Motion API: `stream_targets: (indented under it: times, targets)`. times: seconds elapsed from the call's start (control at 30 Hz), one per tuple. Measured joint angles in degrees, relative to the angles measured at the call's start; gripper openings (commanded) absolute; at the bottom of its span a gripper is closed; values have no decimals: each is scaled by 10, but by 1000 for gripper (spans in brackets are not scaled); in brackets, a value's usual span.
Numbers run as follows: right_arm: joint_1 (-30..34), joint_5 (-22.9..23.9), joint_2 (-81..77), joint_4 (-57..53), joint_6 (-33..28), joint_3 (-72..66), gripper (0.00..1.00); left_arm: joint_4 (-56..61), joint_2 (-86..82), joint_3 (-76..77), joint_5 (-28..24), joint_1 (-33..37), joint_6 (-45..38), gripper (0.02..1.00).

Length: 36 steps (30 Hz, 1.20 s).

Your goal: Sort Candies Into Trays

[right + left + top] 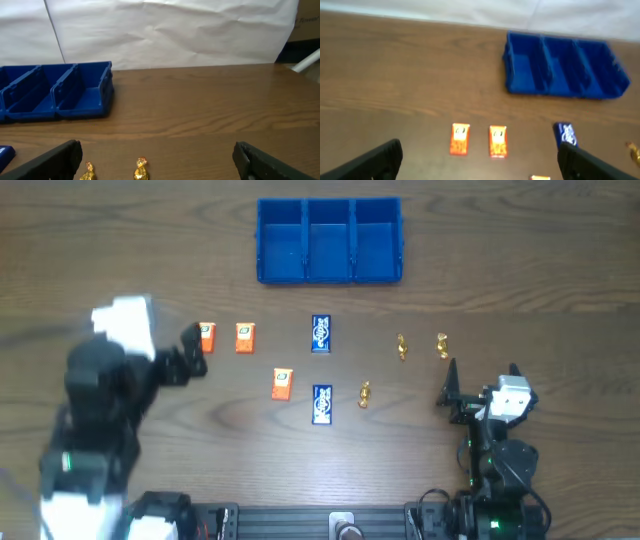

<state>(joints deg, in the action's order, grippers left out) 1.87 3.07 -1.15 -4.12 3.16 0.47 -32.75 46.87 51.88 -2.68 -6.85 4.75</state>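
Left gripper (479,157), right gripper (156,152) spread wide, empty; orange candies (460,139) lengthwise toward tray (555,90).

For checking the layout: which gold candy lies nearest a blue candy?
The lone gold candy beside the blue candy farther from the tray; the other two gold candies sit together, farther off.

The brown surface (120,260) shows streaked wood grain with a smooth, faint sheen, and the blue three-compartment tray (329,277) looks like smooth moulded plastic. The small orange packets (245,338) and dark blue packets (321,334) have printed wrappers, the gold twisted candies (402,346) shiny foil, and the white backdrop sheet (175,35) looks matt and creased.
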Motion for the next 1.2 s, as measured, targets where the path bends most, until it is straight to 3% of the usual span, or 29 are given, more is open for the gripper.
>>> stream_targets:
  times: [0.13,0.4,1.2]
  targets:
    - [0,0,-1,0,0,0,998,-30,214,121,0,0,-33,993]
    - [0,1,-1,0,0,0,998,-43,431,147,-2,23,-65,976]
    - [0,1,-1,0,0,0,998,-15,599,147,-30,48,-96,890]
